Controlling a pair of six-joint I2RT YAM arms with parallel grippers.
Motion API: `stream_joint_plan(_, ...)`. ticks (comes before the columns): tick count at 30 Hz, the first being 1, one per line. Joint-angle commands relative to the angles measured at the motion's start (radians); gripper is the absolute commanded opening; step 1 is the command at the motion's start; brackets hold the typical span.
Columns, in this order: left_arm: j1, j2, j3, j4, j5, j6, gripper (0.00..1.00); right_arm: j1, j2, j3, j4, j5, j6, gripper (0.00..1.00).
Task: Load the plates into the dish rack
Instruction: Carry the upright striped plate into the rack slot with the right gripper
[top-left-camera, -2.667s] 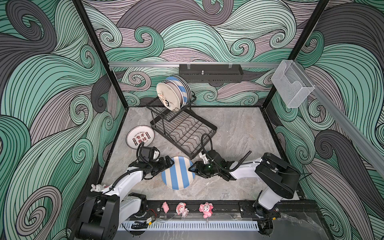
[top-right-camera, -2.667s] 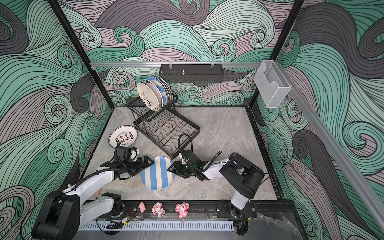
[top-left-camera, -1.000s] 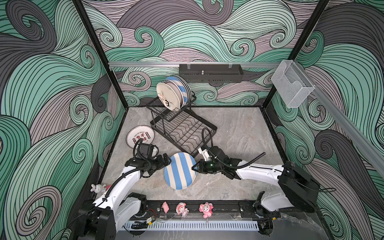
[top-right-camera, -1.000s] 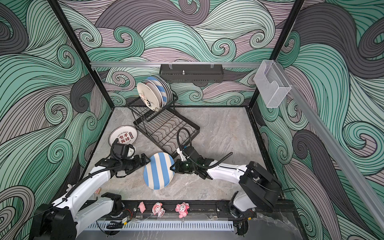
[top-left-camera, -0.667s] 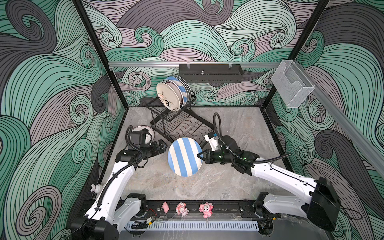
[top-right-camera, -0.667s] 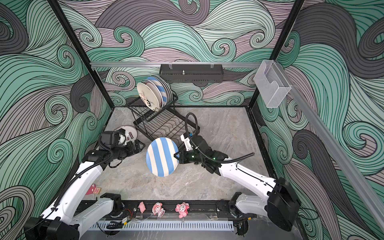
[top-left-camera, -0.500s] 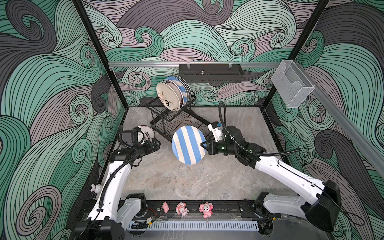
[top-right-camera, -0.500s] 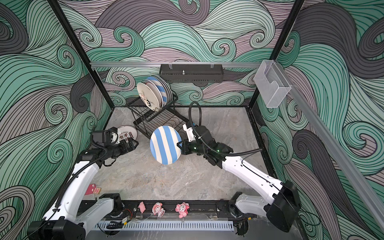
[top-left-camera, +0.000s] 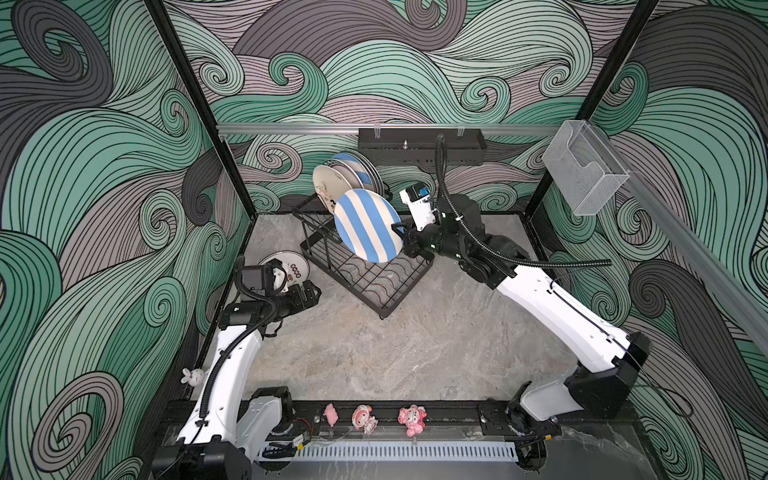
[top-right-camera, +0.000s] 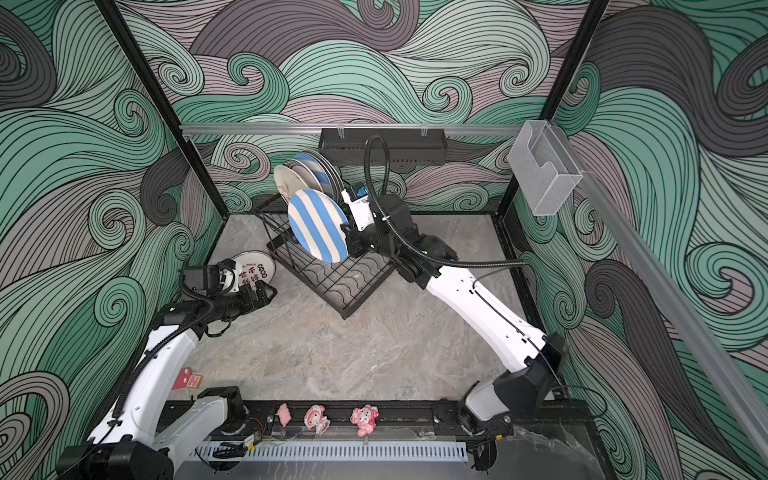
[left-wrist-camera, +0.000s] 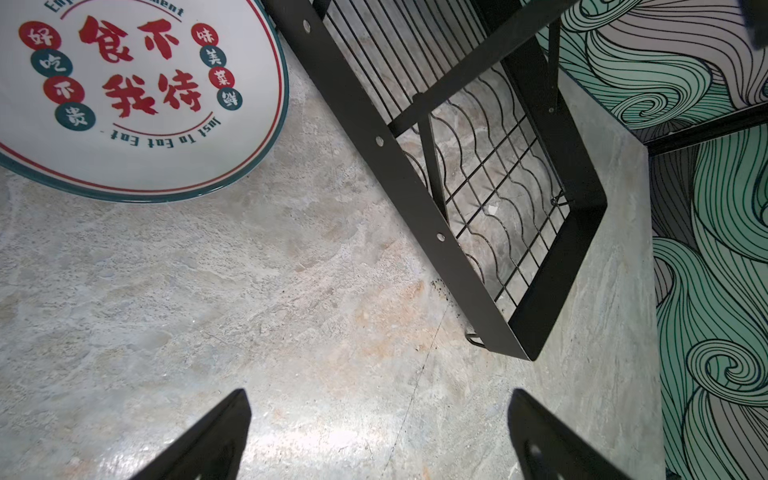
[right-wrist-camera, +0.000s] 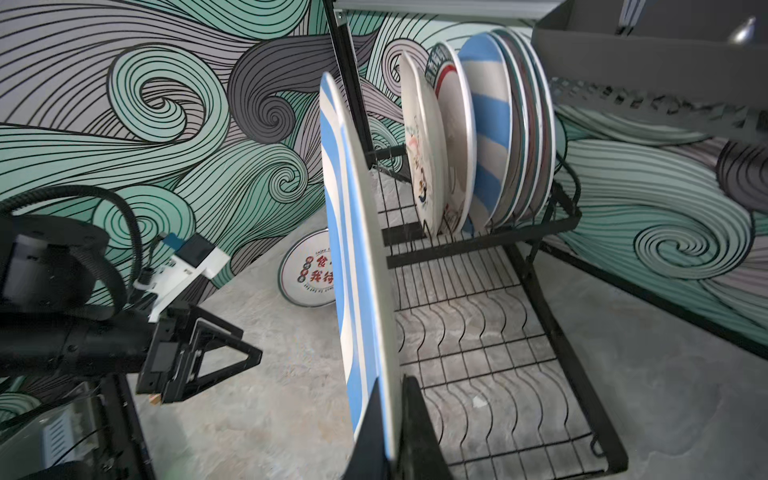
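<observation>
My right gripper (top-left-camera: 402, 239) (top-right-camera: 347, 240) (right-wrist-camera: 390, 380) is shut on the rim of a blue-white striped plate (top-left-camera: 368, 226) (top-right-camera: 318, 226) (right-wrist-camera: 353, 249). It holds the plate on edge above the lower tray of the black wire dish rack (top-left-camera: 388, 309) (top-right-camera: 345, 309) (right-wrist-camera: 552, 365). Several plates (top-left-camera: 345, 178) (right-wrist-camera: 478, 145) stand in the rack's raised upper basket, just behind the held one. A white plate with red characters (top-left-camera: 293, 268) (left-wrist-camera: 124, 83) lies flat on the table left of the rack. My left gripper (top-left-camera: 309, 293) (left-wrist-camera: 378, 399) hovers open and empty beside that plate.
A black perforated trough shelf (top-left-camera: 419, 145) hangs on the back wall right behind the rack. A white wire-mesh box (top-left-camera: 584, 174) is fixed on the right rail. Pink figurines (top-left-camera: 365, 417) sit along the front rail. The patterned walls close in on three sides.
My right gripper has lifted the striped plate from the front of the table back to above the rack. My left arm has pulled away to the left, toward the red-character plate.
</observation>
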Motion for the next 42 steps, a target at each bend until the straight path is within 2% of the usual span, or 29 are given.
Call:
stream_joint_plan(1, 0.007, 0.003, 0.002, -0.008, 0.02, 0.026, 0.99, -0.003, 0.056, 0.101, 0.068, 0.06, -0.092, 0.0)
stream_joint_plan(8, 0.007, 0.012, 0.005, -0.004, 0.022, 0.035, 0.99, -0.003, 0.203, 0.303, 0.108, 0.068, -0.169, 0.0)
stream_joint_plan(15, 0.006, 0.016, 0.006, -0.009, 0.021, 0.037, 0.99, -0.004, 0.358, 0.497, 0.091, 0.066, -0.194, 0.0)
stream_joint_plan(22, 0.007, 0.012, 0.005, -0.009, 0.013, 0.038, 0.99, -0.006, 0.429, 0.567, 0.101, 0.044, -0.197, 0.0)
stream_joint_plan(37, 0.007, 0.016, 0.005, -0.011, 0.012, 0.039, 0.99, -0.013, 0.527, 0.683, 0.078, 0.1, -0.237, 0.0)
stream_joint_plan(42, 0.007, 0.02, 0.005, -0.01, 0.012, 0.041, 0.99, -0.015, 0.538, 0.676, 0.079, 0.092, -0.23, 0.0)
